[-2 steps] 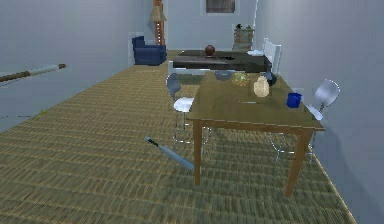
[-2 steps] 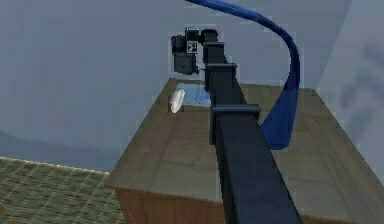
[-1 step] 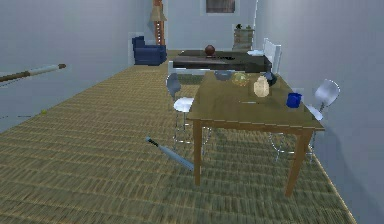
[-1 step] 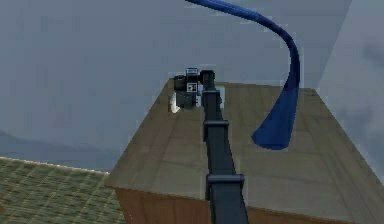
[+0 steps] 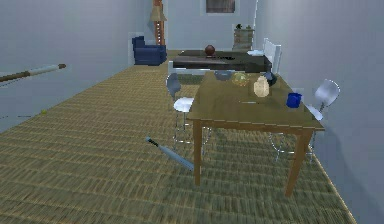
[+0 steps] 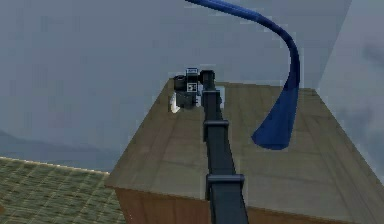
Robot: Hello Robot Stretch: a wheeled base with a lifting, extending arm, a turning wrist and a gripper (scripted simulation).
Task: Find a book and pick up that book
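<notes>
My arm (image 6: 220, 150) rises as a dark bar over a brown wooden top (image 6: 160, 150) in the arm side view. The gripper (image 6: 183, 92) sits at its far end near that top's far edge, by the grey wall. Its far end is hard to make out, so I cannot tell whether it holds anything. In the forward view a wooden table (image 5: 225, 108) carries a cream jug-like object (image 5: 261, 87), a blue mug (image 5: 294, 99) and a small bowl (image 5: 238, 77). I can make out no shape there that reads as a book.
A blue curved band (image 6: 283, 90) sweeps down on the arm's right side. Behind the wooden table stands a dark table (image 5: 215, 62) with a reddish ball (image 5: 210, 50). White chairs (image 5: 322, 98) flank the table. A bat-like stick (image 5: 170, 153) lies on the floor; a blue armchair (image 5: 150, 52) stands far back.
</notes>
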